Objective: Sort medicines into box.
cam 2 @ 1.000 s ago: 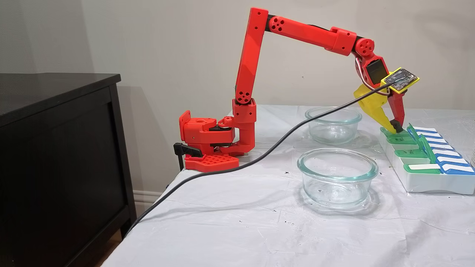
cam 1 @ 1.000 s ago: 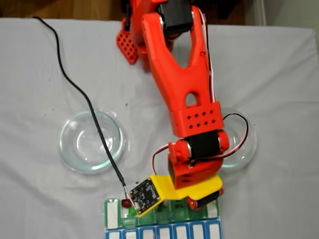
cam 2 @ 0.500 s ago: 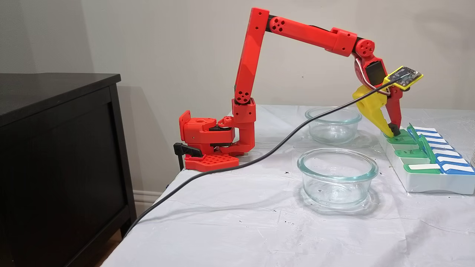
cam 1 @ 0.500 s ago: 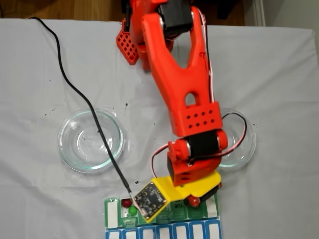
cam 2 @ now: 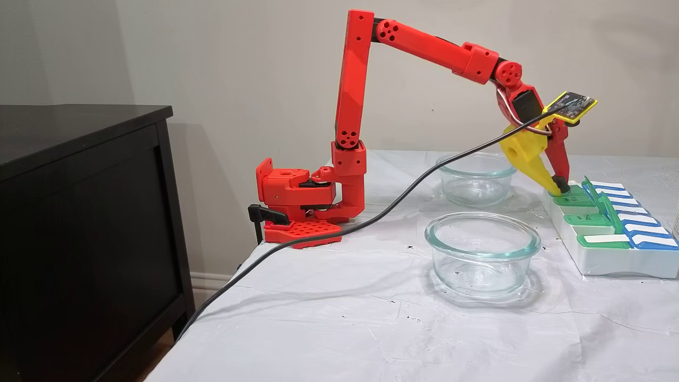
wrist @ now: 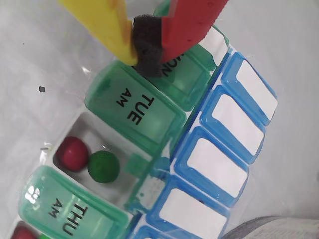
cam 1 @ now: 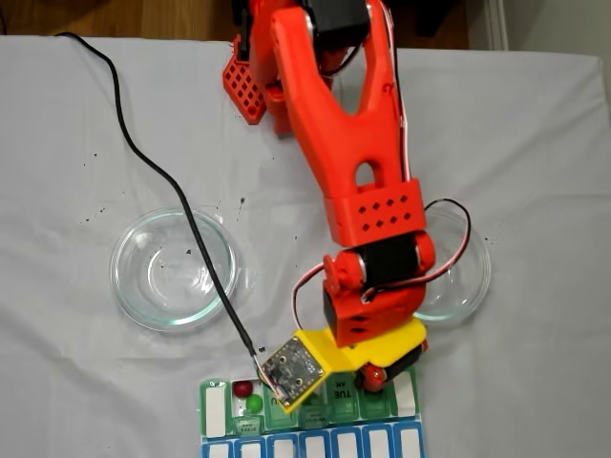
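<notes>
While the end effector (wrist: 145, 46) hides MON's lid, box (wrist: 149, 119) edges run off-frame.

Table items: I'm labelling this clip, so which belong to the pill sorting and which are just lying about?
Part of the job:
- pill organizer
- red ball and green ball in the open compartment
- gripper, shut above the MON lid

Just lying about:
- two glass dishes
- black cabinet

A white-clothed table (cam 2: 339, 329) is carrying two glass dishes (cam 2: 481, 253) (cam 2: 476, 178) at centre right, the pill box (cam 2: 599, 260) at the right edge, the arm's red base (cam 2: 297, 212) centre left, and a black cable (cam 2: 318, 239).
</notes>
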